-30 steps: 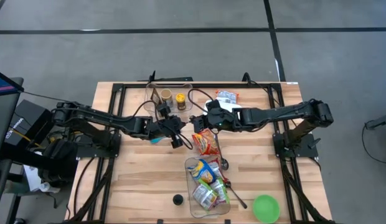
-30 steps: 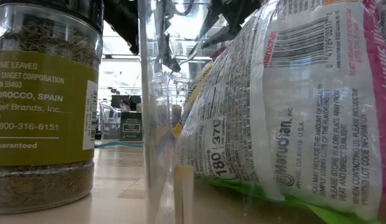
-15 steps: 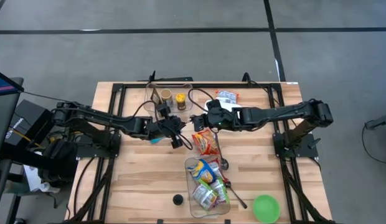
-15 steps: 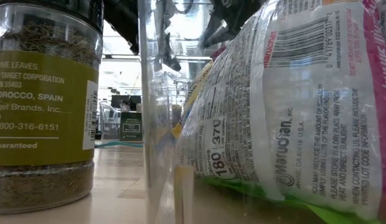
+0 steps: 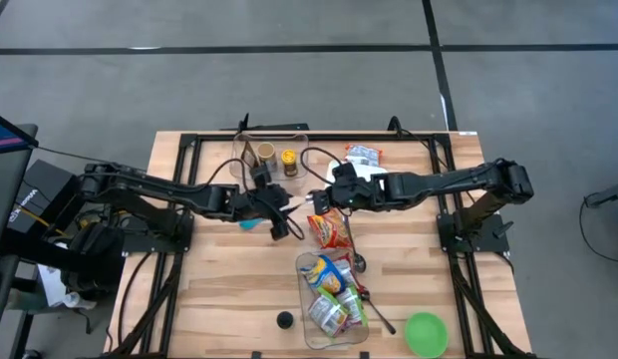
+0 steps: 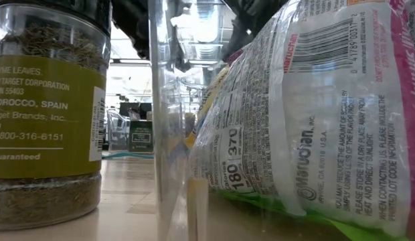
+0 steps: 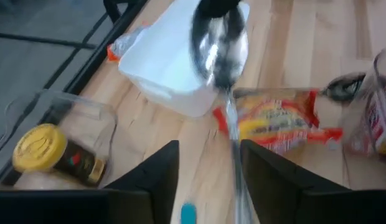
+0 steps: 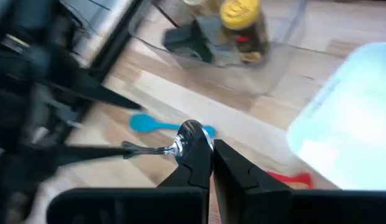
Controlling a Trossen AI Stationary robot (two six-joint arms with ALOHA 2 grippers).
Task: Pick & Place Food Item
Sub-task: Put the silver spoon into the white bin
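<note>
Spoon (image 8: 149, 149), metal, one. I have it between my two claws, in the air just beyond the far end of the noodle packet (image 5: 332, 229). My right claw (image 8: 208, 146) is pinched fully closed on the bowl end. My left claw (image 7: 208, 149) stands partly open around the handle, its fingers to either side and gripping nothing. By my reading this is a hand-over, and the right claw now carries the weight.

Noodle packet, one, red and yellow. This is the food item I take the task to mean. It lies flat on the table (image 5: 219, 289), untouched by either claw, so the picking is not yet done.

Clear bin (image 5: 305, 267), one. It sits just on the near side of the noodle packet and holds several other packets. Probably the place for the food, which would explain why the packet lies so close to it.

White tub (image 5: 357, 172), one, beyond the noodle packet under my right arm.

Blue spoon (image 5: 251, 223), one, flat on the table to the left of the noodle packet, below my left claw.

Yellow-lidded jar (image 5: 289, 162), one, far beyond the noodle packet, inside a second clear container.

Green bowl (image 5: 426, 334), one, well to the near right of the noodle packet.
</note>
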